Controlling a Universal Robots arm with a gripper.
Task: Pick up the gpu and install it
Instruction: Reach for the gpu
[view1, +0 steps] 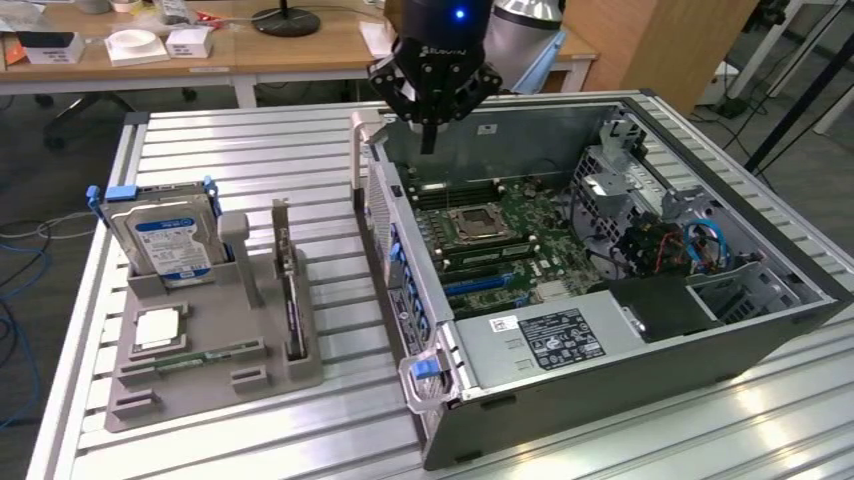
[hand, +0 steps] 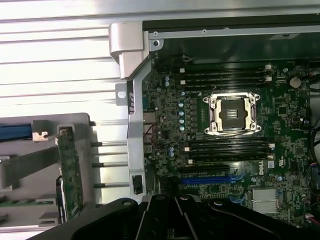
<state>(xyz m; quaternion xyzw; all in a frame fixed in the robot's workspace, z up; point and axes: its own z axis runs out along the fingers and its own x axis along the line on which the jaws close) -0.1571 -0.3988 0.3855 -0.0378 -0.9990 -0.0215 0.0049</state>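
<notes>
The gpu (view1: 284, 290) stands on its long edge in a slot of the grey holder (view1: 200, 390), its silver bracket at the far end. In the wrist view the gpu (hand: 70, 175) shows as a green card edge beside the case wall. My gripper (view1: 430, 138) hangs above the open computer case (view1: 747, 320), near the case's left wall and apart from the card. Its fingers are shut together with nothing between them. The gripper's dark body (hand: 175, 215) sits over the motherboard (hand: 165, 105), near the blue expansion slot (hand: 207, 180).
The holder also carries a silver hard drive (view1: 167, 235) standing upright, a green memory stick (view1: 207, 355) and a square processor (view1: 158, 328). The slatted aluminium table (view1: 240, 150) runs under everything. A wooden desk (view1: 267, 50) stands behind it.
</notes>
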